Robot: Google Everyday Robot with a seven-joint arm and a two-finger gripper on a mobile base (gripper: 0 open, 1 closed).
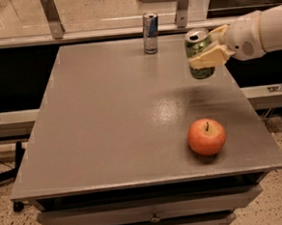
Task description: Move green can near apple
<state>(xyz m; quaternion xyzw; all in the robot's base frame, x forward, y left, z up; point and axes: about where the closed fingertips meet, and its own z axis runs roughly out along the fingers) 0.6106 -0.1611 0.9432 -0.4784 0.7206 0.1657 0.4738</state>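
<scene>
The cream-coloured fingers (210, 57) are clenched on the green can (202, 72), one crossing its front a little below the middle, the other hidden behind it. The gripper (199, 55) holds the can roughly upright, lifted clear of the counter (107, 117), over its right rear part. The apple (206, 137) sits on the counter nearer the front edge, apart from the can. A slim blue-and-silver can (150, 32) stands at the back edge, left of the gripper.
</scene>
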